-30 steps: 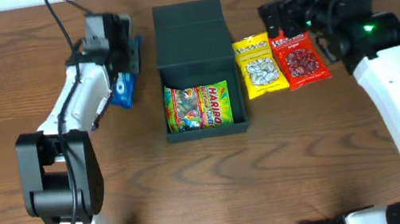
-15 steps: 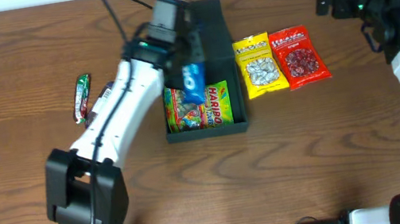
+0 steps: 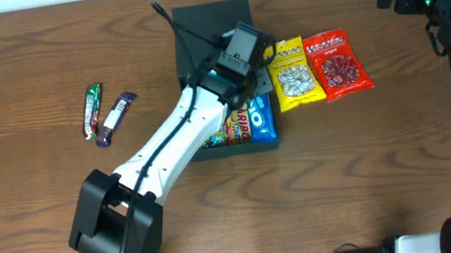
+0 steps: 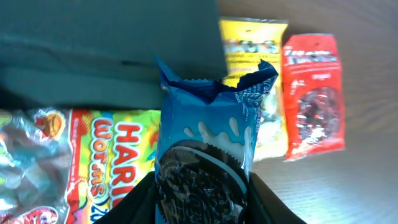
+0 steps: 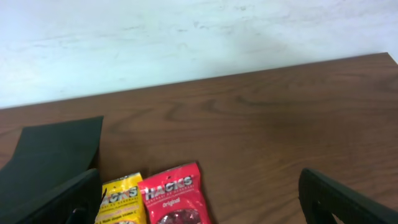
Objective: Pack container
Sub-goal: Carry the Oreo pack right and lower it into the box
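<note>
The dark teal container (image 3: 193, 36) stands at the table's middle back with its flap lid open. A Haribo bag (image 4: 81, 155) lies inside it. My left gripper (image 3: 248, 86) is shut on a blue Oreo packet (image 4: 205, 168) and holds it over the box's right side; the packet (image 3: 261, 119) shows below the wrist in the overhead view. My right gripper (image 5: 199, 199) is open and empty, raised at the far right. The yellow Hacks bag (image 3: 291, 72) and the red Hacks bag (image 3: 338, 63) lie just right of the box.
Two small candy bars, one green (image 3: 92, 109) and one purple (image 3: 115, 118), lie on the table left of the box. The table's back edge meets a white wall (image 5: 186, 37).
My left arm has carried the Oreo packet from the table's left, across the box, to its right side. The two candy bars came into view. My right arm moved up and right.
</note>
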Motion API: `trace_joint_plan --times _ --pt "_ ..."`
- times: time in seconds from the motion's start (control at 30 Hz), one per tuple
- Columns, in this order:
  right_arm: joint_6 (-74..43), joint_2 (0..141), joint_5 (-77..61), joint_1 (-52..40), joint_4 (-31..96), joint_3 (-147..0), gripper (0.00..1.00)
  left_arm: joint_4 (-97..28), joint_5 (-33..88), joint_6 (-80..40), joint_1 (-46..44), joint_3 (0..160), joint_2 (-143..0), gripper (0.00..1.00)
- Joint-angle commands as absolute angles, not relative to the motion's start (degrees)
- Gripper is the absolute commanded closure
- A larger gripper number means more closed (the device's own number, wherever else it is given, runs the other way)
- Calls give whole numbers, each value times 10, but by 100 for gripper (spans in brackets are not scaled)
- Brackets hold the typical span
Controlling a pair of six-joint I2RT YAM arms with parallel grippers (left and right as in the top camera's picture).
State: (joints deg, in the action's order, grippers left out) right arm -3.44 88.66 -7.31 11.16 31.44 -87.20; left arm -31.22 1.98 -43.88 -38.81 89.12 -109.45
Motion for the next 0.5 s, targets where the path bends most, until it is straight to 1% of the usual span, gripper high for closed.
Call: trace_joint_plan --times 0.0,0.17,0.2,0.23,0.27,0.3,0.37,0.43,0.47 --pt "-36 887 -78 117 312 -873 1 -293 -21 -465 -393 873 -1094 94" --pt "-36 887 -80 117 313 -873 1 -272 -20 -465 -393 854 -1094 94" --pt "-36 887 -80 117 313 -873 1 -269 -20 -465 -393 854 -1094 91" --pt "-36 887 -80 117 313 -873 1 -261 -21 -465 -393 854 -1094 67" --pt "-36 887 -80 117 313 -873 1 -248 -19 -463 -393 854 -1094 47" --pt "-36 887 -84 117 313 -873 1 -230 -16 -463 -392 854 -1094 21" --pt "-36 887 -97 117 312 -873 1 -207 -1 -453 -391 855 -1093 5" --pt "-36 887 -99 117 312 -873 1 -201 15 -422 -391 862 -1093 2" --pt "-36 887 -99 117 312 -873 1 -203 15 -408 -391 866 -1092 3"
